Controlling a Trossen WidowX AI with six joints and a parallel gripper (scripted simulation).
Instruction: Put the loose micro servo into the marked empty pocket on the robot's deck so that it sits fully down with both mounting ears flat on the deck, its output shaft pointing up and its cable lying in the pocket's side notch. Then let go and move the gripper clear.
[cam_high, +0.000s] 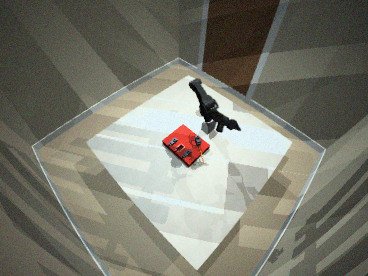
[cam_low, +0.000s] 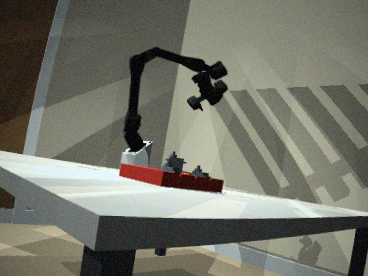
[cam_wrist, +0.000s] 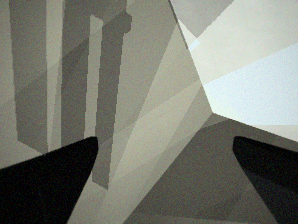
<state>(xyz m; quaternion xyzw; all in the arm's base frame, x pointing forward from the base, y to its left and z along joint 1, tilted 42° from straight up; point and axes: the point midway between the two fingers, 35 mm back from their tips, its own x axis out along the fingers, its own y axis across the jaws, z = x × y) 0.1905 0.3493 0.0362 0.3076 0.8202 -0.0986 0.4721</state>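
The red deck (cam_high: 176, 134) (cam_low: 150, 176) lies on the white table (cam_high: 150, 200) (cam_low: 75, 200), in front of the arm's base. Several small dark servos stand on it. One servo (cam_high: 198, 141) near the deck's right corner has a thin orange cable (cam_high: 202, 157) running toward the deck's edge; whether it sits fully down is too small to tell. My gripper (cam_high: 235, 126) (cam_low: 196, 104) (cam_wrist: 165, 143) is open and empty. It hangs high above the table, up and to the side of the deck. The wrist view shows only walls between the two dark fingers.
The arm's white base block (cam_high: 207, 126) (cam_low: 136, 155) stands just behind the deck. Solid walls (cam_high: 125, 90) enclose the floor around the table. The table's edges drop off close to the front in the exterior view.
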